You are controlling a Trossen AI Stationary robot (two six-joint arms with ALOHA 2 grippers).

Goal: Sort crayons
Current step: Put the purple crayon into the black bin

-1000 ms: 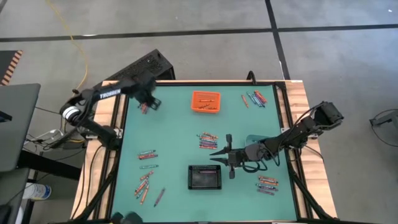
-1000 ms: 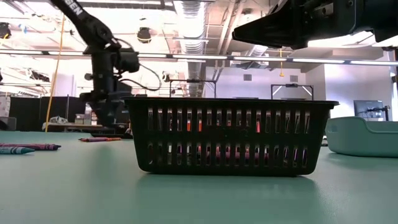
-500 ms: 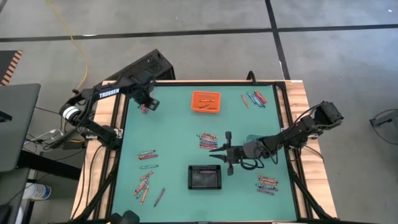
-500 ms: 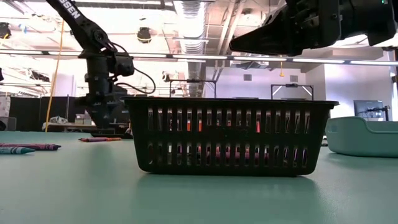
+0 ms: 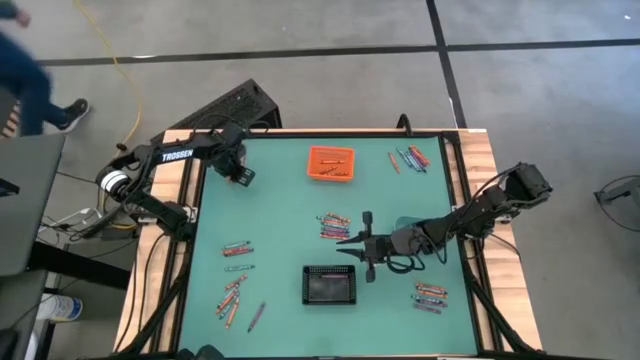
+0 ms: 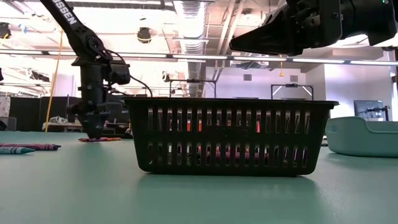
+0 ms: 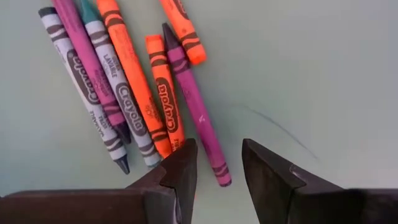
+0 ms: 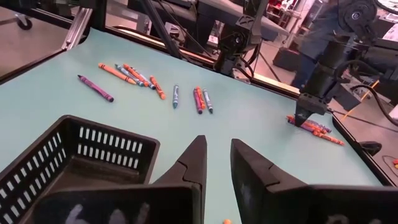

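While both arms reach over the green tabletop [image 5: 280, 200], we see the left end effector [image 5: 241, 175] in the upper left of the overhead frame, lowered over a small cluster of crayons [image 7: 137, 93]. Its wrist camera shows the two fingers parted by a narrow gap and holding nothing, with the tip of a purple crayon [image 7: 196, 112] lying between them on the surface. Beside that crayon lie orange, grey and another purple one, side by side.

We see the right end effector [image 5: 366, 249] at the centre of the overhead frame, just to the right of the black bin [image 5: 331, 285] and above it. Its fingers are slightly apart and empty.

More crayons are scattered in groups: some in the lower left of the overhead frame [image 5: 233, 295], a stack at the centre [image 5: 334, 226], a few at the upper right [image 5: 408, 158], and others at the lower right [image 5: 430, 296]. An orange bin [image 5: 331, 163] in the upper middle holds a couple of crayons. A teal bin [image 6: 364, 135] sits partly hidden under the right arm.
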